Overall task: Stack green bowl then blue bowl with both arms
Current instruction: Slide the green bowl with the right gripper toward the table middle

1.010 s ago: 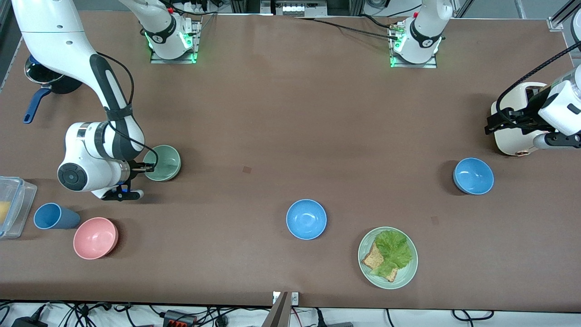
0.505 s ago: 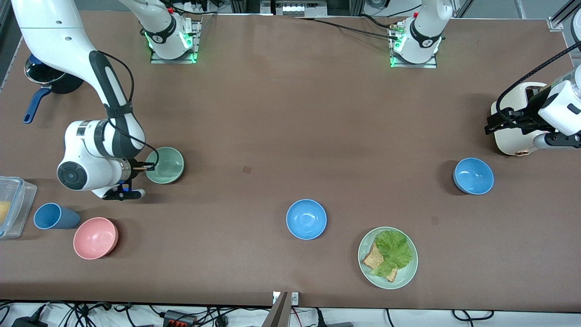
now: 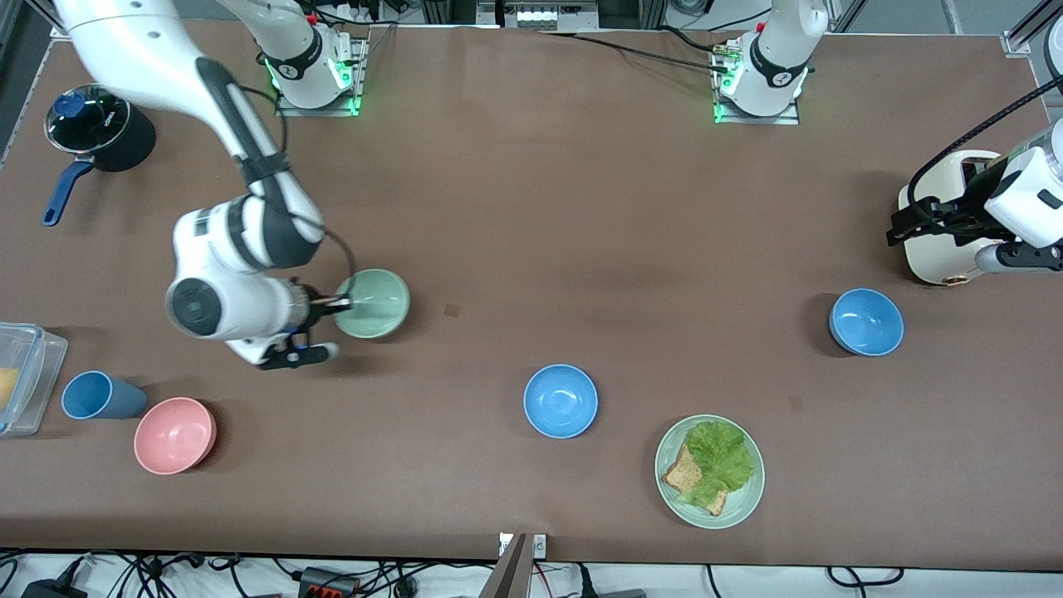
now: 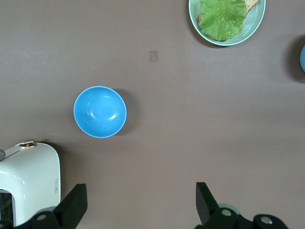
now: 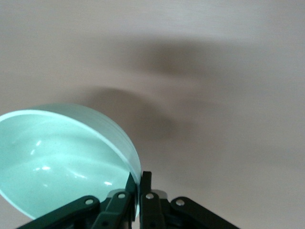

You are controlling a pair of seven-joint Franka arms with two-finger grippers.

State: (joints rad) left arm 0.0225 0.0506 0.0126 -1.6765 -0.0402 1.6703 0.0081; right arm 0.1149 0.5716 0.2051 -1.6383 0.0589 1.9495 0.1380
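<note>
My right gripper (image 3: pixel 339 303) is shut on the rim of the green bowl (image 3: pixel 375 304) and holds it above the table, toward the right arm's end. In the right wrist view the gripper (image 5: pixel 137 183) pinches the bowl (image 5: pixel 57 157) by its rim. One blue bowl (image 3: pixel 560 401) sits near the table's middle, nearer the front camera. A second blue bowl (image 3: pixel 866 321) sits toward the left arm's end; it shows in the left wrist view (image 4: pixel 100 111). My left gripper (image 4: pixel 141 202) is open and empty, up beside a white toaster (image 3: pixel 942 224).
A pale green plate (image 3: pixel 669 489) with lettuce and bread lies near the front edge. A pink bowl (image 3: pixel 175 435), a blue cup (image 3: pixel 98 396) and a clear container (image 3: pixel 29 378) sit at the right arm's end. A dark pot (image 3: pixel 101 129) stands near the right arm's base.
My right gripper has carried the green bowl toward the table's middle, lifted off the table. The left arm has not moved.
</note>
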